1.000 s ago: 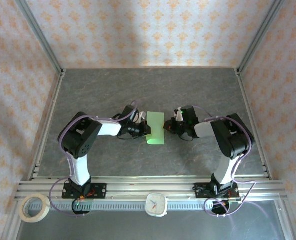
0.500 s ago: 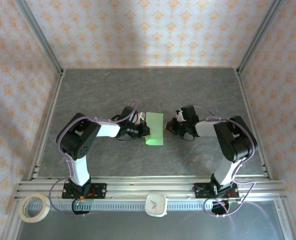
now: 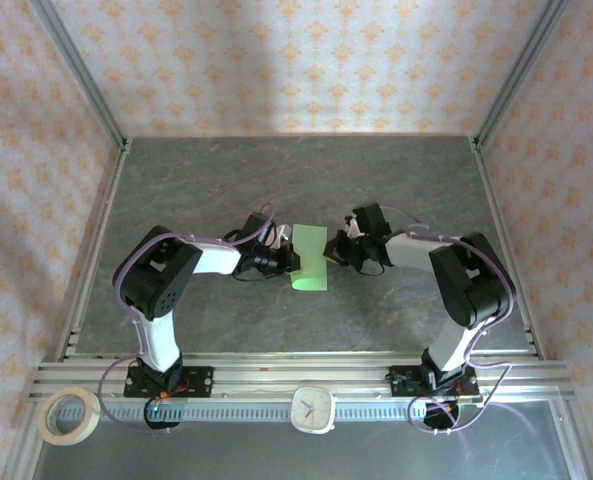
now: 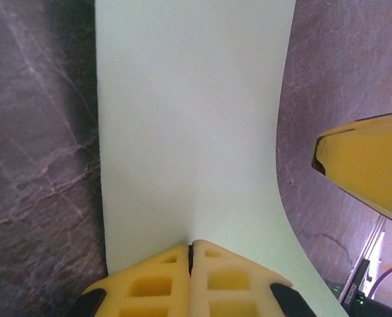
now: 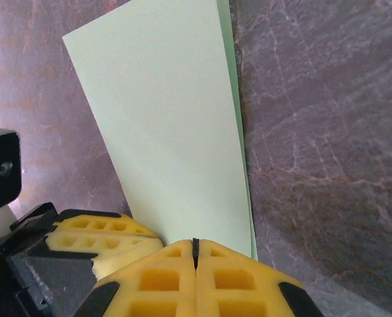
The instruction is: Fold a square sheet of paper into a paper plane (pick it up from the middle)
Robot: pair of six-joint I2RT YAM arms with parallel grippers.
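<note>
Top external: tape roll (image 3: 46,420), clock (image 3: 314,409) by rail (image 3: 236,381); paper (image 3: 311,258) mid-table.

I count one pale green paper sheet (image 3: 311,258), my two hands, left hand (image 3: 295,262) and right hand (image 3: 329,255), one tape roll (image 3: 44,418) and one small clock (image 3: 314,409).

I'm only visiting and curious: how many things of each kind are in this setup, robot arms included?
robot arms: 2
green paper: 1
tape roll: 1
small white clock: 1
Total: 5
</note>
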